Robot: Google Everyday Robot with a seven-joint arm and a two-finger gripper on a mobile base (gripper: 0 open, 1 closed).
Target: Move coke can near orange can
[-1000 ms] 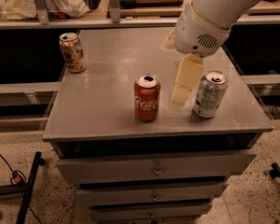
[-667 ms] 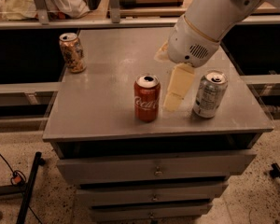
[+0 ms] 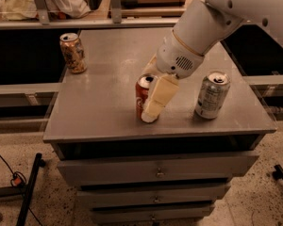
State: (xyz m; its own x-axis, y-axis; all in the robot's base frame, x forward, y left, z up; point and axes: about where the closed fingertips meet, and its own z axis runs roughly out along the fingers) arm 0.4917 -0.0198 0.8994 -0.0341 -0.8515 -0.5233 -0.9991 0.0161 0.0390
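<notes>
- Shifted left since a second ago: hand (image 3: 154,98), out of the gap between the two nearer cans and right up against the coke can (image 3: 142,91).
- Three cans upright on the counter (image 3: 108,79), one of each kind; one hand.
- Far left, towards the back edge: orange can (image 3: 73,53), mottled tan and brown with a silver top, well apart from the other two.
- Centre, near the front edge: coke can, red with a silver top, its right side hidden behind the hand.
- Overlapping the coke can from the right, low over the counter: hand, cream-coloured, on a white arm (image 3: 203,27) reaching in from the upper right; still spread wide.
- Right, near the front edge: silver-grey can (image 3: 212,94), apart from the hand.
</notes>
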